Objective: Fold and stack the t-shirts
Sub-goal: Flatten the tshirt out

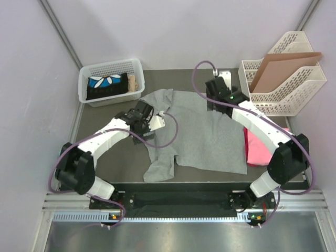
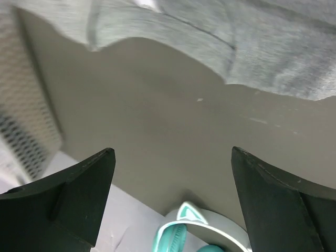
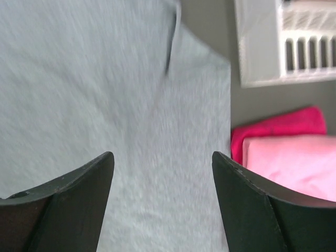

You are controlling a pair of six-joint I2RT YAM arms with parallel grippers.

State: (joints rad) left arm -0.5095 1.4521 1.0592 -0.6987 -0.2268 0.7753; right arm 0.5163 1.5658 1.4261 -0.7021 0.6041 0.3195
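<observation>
A heather grey t-shirt [image 1: 205, 131] lies spread flat on the dark table, one sleeve trailing toward the front [image 1: 160, 168]. Folded pink [image 1: 262, 152] and magenta [image 1: 248, 137] t-shirts lie stacked at its right edge. My left gripper [image 1: 137, 111] is open and empty above bare table at the shirt's left edge; in the left wrist view [image 2: 173, 152] the grey cloth [image 2: 252, 42] lies ahead of the fingers. My right gripper [image 1: 214, 102] is open and empty over the shirt's far right part; the right wrist view [image 3: 162, 155] shows grey cloth [image 3: 105, 79] under it, pink [image 3: 289, 163] to the right.
A white basket [image 1: 84, 86] with dark items stands at the back left. A white file tray [image 1: 286, 86] holding a brown cardboard sheet [image 1: 283, 65] stands at the back right. A teal and white headset [image 2: 199, 231] shows at the bottom of the left wrist view.
</observation>
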